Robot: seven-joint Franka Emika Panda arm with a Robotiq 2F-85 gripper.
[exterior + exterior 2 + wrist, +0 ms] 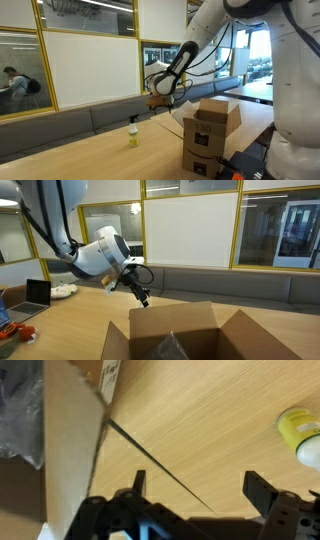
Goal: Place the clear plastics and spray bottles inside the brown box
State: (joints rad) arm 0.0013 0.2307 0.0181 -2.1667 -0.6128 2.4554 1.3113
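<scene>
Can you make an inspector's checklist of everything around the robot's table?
Surface: light wooden table, bare grain with one dark seam.
Job's things: tall brown cardboard box stands with its flaps open; wrinkly clear plastic seems to lie inside it; small white spray bottle with a yellow label stands upright on the table, outside the box.
Clutter: open laptop, white bundle, orange item, too small to identify.
Gripper: black gripper open, empty, above the table between box and bottle.
Cables: black cable loop at the wrist.
Surroundings: grey bench; seated person behind glass.
</scene>
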